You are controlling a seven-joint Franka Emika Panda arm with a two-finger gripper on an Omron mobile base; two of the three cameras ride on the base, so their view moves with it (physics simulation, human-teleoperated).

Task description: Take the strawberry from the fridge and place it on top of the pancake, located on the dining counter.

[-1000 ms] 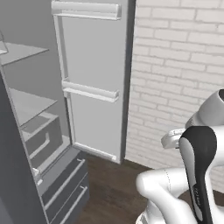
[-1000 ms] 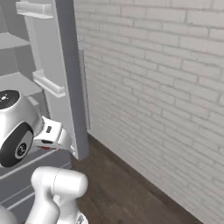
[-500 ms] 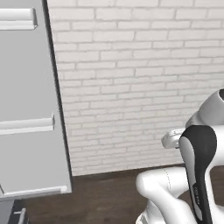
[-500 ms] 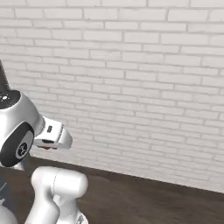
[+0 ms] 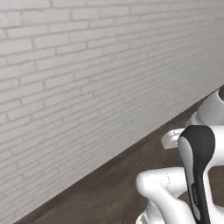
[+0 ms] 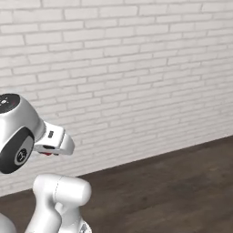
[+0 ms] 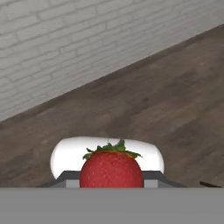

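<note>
Strawberry (image 7: 111, 169), glossy red, green leafy cap, upright

One red, roundish strawberry with a green leafy cap (image 7: 111, 169). One white-painted brick wall (image 6: 136, 68). One dark wood-plank floor (image 6: 173, 191). Nothing else countable among loose things.
</note>
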